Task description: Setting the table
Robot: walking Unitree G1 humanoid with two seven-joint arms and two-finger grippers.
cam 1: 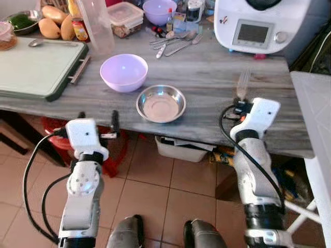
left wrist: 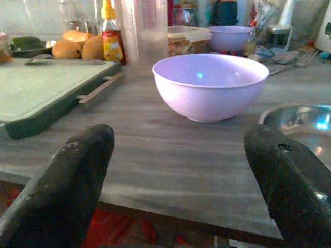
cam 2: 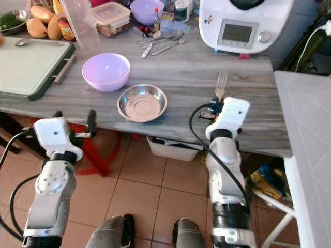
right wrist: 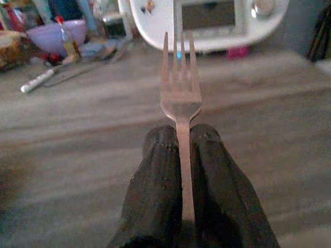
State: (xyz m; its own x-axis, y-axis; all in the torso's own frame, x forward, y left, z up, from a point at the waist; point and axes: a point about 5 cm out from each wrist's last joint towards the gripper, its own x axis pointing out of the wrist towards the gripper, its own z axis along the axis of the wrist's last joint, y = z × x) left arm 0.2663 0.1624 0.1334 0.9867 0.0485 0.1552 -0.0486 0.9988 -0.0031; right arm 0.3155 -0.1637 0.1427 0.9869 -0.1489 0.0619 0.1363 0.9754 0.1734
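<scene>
My right gripper [right wrist: 181,135] is shut on the handle of a silver fork [right wrist: 180,93], whose tines point toward the back of the grey wooden table [cam 1: 207,77]. It hovers over the table's front right part, to the right of a steel bowl [cam 1: 161,103]. A lilac bowl [cam 1: 123,72] stands just behind and to the left of the steel one. My left gripper [cam 1: 98,119] is open at the table's front edge, level with the tabletop, and faces the lilac bowl [left wrist: 209,85].
A green board [cam 1: 36,67] lies at the left. At the back are a clear jug [cam 1: 101,26], a lidded box [cam 1: 125,15], loose cutlery [cam 1: 176,42], another lilac bowl [cam 1: 158,10] and a white kitchen machine [cam 1: 258,26]. A white counter [cam 1: 316,119] flanks the right.
</scene>
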